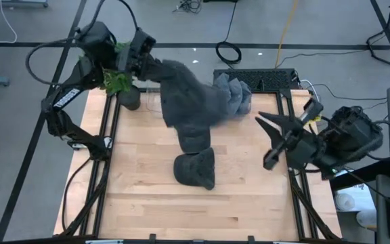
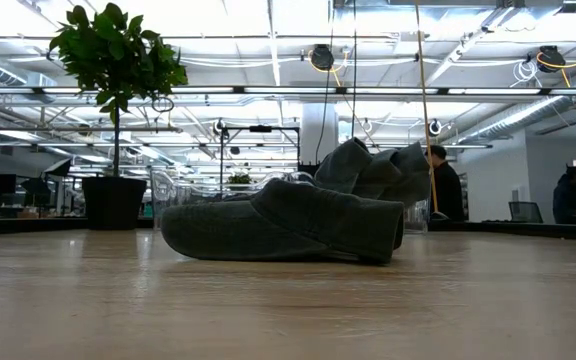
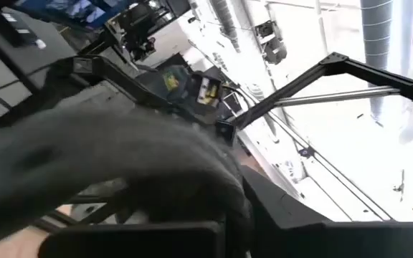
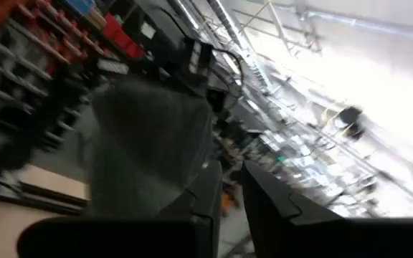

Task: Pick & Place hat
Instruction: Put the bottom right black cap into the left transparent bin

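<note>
A dark grey hat (image 1: 191, 102) hangs high over the far left part of the table, with my left gripper (image 1: 153, 66) shut on it. In the left wrist view its cloth (image 3: 113, 158) fills the space in front of the fingers. A second grey hat (image 1: 195, 169) lies flat on the wooden table's middle (image 2: 278, 230). More grey hats (image 1: 235, 95) are piled at the far edge (image 2: 373, 170). My right gripper (image 1: 268, 140) hovers over the table's right side, apart from the hanging hat. It is nearly shut, with nothing between its fingers (image 4: 231, 204). My left gripper holds the hat by its upper end (image 1: 162, 68), coming at it about level from the table's far left. The cloth itself covers the fingers in the wrist view, so the exact part and the layers stay hidden. The hat droops below and to the right of the gripper, clear of the table.
A potted plant (image 1: 120, 81) stands at the table's far left corner (image 2: 116, 110), just under my left arm. A black metal frame (image 1: 296, 196) runs along the table's left and right edges. People stand in the room beyond (image 2: 448, 185).
</note>
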Robot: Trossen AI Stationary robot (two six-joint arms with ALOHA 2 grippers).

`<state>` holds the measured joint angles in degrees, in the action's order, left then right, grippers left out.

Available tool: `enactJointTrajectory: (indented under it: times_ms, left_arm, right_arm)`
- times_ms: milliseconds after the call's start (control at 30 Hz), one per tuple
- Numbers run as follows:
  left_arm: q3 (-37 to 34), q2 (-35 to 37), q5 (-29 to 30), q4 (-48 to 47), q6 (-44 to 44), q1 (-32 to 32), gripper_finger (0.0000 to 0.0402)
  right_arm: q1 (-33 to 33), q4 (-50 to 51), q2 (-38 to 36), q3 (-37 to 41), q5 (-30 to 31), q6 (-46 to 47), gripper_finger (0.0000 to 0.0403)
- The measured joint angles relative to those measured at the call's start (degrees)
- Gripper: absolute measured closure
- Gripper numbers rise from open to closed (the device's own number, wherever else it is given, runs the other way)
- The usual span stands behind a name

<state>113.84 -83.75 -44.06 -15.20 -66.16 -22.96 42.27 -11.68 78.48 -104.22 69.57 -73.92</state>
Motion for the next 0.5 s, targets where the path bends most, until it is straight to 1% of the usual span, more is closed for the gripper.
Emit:
enactJointTrajectory:
  times_ms: [133,267,400,500]
  left_arm:
    - [0.0,-0.1,-4.8,-0.3,-0.6,-4.9,0.0383]
    - [0.0,-0.1,-8.8,-2.2,-1.5,-9.3,0.0383]
    - [0.0,-0.1,-11.5,-6.3,-0.4,-13.5,0.0383]
    - [0.0,-0.1,-12.1,-10.6,2.2,-15.9,0.0383]
  right_arm:
    - [2.1,0.0,0.0,0.0,3.3,4.2,0.0356]
    - [2.3,-0.1,0.0,0.0,6.9,7.6,0.0359]
    - [0.9,-0.1,0.0,0.0,7.2,11.3,0.0359]
    - [-0.9,-0.1,0.0,0.0,7.7,13.3,0.0360]
